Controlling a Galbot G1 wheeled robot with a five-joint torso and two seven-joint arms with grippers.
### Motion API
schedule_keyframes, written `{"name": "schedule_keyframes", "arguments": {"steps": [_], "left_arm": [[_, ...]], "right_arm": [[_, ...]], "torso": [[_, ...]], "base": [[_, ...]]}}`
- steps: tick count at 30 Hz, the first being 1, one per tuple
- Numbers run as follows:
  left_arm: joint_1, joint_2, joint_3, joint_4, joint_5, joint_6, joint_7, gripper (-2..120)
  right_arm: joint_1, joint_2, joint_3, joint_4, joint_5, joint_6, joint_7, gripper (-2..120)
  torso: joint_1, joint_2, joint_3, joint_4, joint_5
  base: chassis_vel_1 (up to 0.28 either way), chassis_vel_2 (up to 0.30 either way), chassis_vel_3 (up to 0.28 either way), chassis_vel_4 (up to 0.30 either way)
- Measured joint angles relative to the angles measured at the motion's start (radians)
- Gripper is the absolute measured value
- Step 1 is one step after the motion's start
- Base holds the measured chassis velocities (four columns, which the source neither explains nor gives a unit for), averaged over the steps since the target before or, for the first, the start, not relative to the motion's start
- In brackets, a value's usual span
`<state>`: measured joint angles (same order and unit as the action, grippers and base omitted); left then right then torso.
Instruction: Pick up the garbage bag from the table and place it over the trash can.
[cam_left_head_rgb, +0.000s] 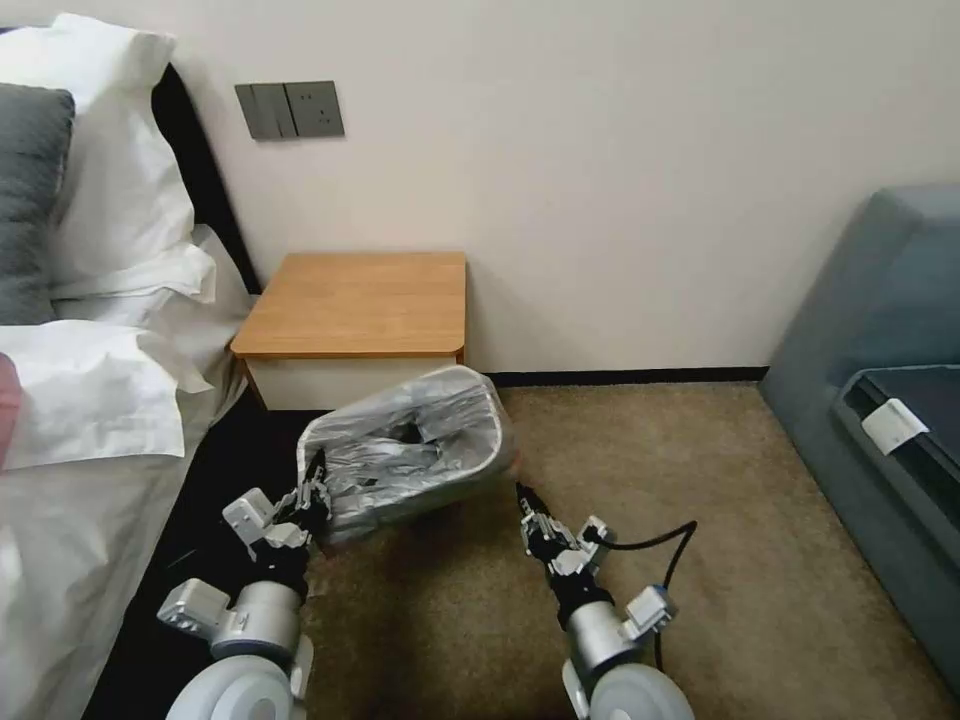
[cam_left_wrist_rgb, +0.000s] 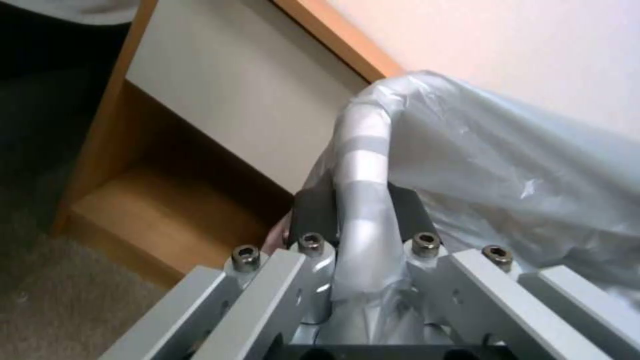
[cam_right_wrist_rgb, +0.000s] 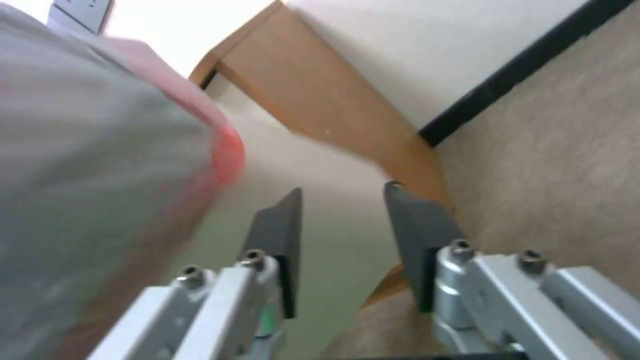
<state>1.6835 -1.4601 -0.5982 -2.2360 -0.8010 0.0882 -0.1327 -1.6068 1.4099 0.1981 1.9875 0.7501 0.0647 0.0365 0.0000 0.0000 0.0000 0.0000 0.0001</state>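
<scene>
Gripping bagged trash can (cam_left_head_rgb: 410, 455) rim, left pincer (cam_left_head_rgb: 316, 490).

Open carpet (cam_left_head_rgb: 700, 520) lies ahead and to the right of the trash can (cam_left_head_rgb: 470, 480), giving free passage up to the sofa (cam_left_head_rgb: 880, 340). The bin stands tilted just before the table (cam_left_head_rgb: 350, 300), the garbage bag (cam_left_head_rgb: 400, 450) over its rim. The left gripper (cam_left_head_rgb: 315, 490) clamps that rim, boxed in by the bed (cam_left_head_rgb: 90, 520). The right gripper (cam_left_head_rgb: 522, 497), jaws parted, sits beside the bin; the gap appears narrow.
</scene>
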Motion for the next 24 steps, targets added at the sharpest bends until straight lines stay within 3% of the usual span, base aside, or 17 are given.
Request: {"name": "schedule_keyframes", "arguments": {"steps": [4,6,7,8,10,12,13,14,16,17,19,20,21,24], "left_arm": [[-0.001,0.005,-0.005,0.001,0.0,-0.001,-0.005,7],[-0.001,0.011,-0.007,0.01,0.029,-0.009,-0.006,7],[0.0,0.017,-0.008,0.017,0.068,-0.016,0.003,7],[0.0,0.017,-0.008,0.017,0.068,-0.016,0.003,7],[0.004,0.027,-0.006,0.022,0.111,-0.022,0.015,7],[0.007,0.041,0.007,0.04,0.186,-0.035,0.037,7],[0.007,0.041,0.007,0.04,0.186,-0.035,0.037,7],[0.004,0.045,0.015,0.05,0.207,-0.04,0.043,7],[-0.009,0.054,0.036,0.07,0.254,-0.042,0.049,7],[-0.009,0.054,0.036,0.07,0.254,-0.042,0.049,7],[-0.004,0.052,0.045,0.085,0.315,-0.052,0.055,7],[0.0,0.049,0.047,0.087,0.337,-0.057,0.058,7],[0.0,0.049,0.047,0.087,0.337,-0.057,0.058,7],[0.008,0.041,0.047,0.092,0.4,-0.074,0.069,7]], "right_arm": [[-0.038,-0.032,0.028,0.061,-0.031,0.032,0.011,48],[-0.058,-0.076,0.062,0.154,-0.045,0.031,0.014,59],[-0.046,-0.134,0.081,0.246,-0.051,0.005,0.014,65],[-0.046,-0.134,0.081,0.246,-0.051,0.005,0.014,65],[-0.008,-0.213,0.091,0.315,-0.074,-0.044,0.006,70],[0.126,-0.425,0.059,0.309,-0.197,-0.081,-0.097,84],[0.126,-0.425,0.059,0.309,-0.197,-0.081,-0.097,84],[0.169,-0.488,0.038,0.289,-0.223,-0.081,-0.131,89],[0.284,-0.605,-0.018,0.265,-0.248,-0.086,-0.188,82],[0.284,-0.605,-0.018,0.265,-0.248,-0.086,-0.188,82],[0.458,-0.676,-0.154,0.237,-0.263,-0.095,-0.221,71],[0.527,-0.689,-0.222,0.222,-0.277,-0.096,-0.231,68],[0.527,-0.689,-0.222,0.222,-0.277,-0.096,-0.231,68],[0.725,-0.689,-0.429,0.172,-0.368,-0.098,-0.276,55]], "torso": [[0.0,0.0,0.0,-0.0001,0.0002],[0.0,0.0,0.0,-0.0003,0.0001],[0.0,0.0,0.0,-0.0004,-0.0003],[0.0,0.0,0.0,-0.0004,-0.0003],[0.0,0.0,0.0,-0.0002,-0.0002],[0.0,0.0,0.0,0.0002,0.0004],[0.0,0.0,0.0,0.0002,0.0004],[0.0,0.0,0.0,0.0003,0.0005],[0.0,0.0,0.0,-0.0002,-0.0001],[0.0,0.0,0.0,-0.0002,-0.0001],[0.0,0.0,0.0,-0.0003,-0.0002],[0.0,0.0,0.0,0.0002,-0.0001],[0.0,0.0,0.0,0.0002,-0.0001],[0.0,0.0,0.0,0.0003,0.0001]], "base": [[0.0,0.0,0.0,0.0],[0.0,0.0,0.0,0.0],[0.0,0.0,0.0,0.0],[0.0,0.0,0.0,0.0],[0.0,0.0,0.0,0.0],[0.0,0.0,0.0,0.0],[0.0,0.0,0.0,0.0],[0.0,0.0,0.0,0.0],[0.0,0.0,0.0,0.0],[0.0,0.0,0.0,0.0],[0.0,0.0,0.0,0.0],[0.0,0.0,0.0,0.0],[0.0,0.0,0.0,0.0],[0.0,0.0,0.0,0.0]]}}
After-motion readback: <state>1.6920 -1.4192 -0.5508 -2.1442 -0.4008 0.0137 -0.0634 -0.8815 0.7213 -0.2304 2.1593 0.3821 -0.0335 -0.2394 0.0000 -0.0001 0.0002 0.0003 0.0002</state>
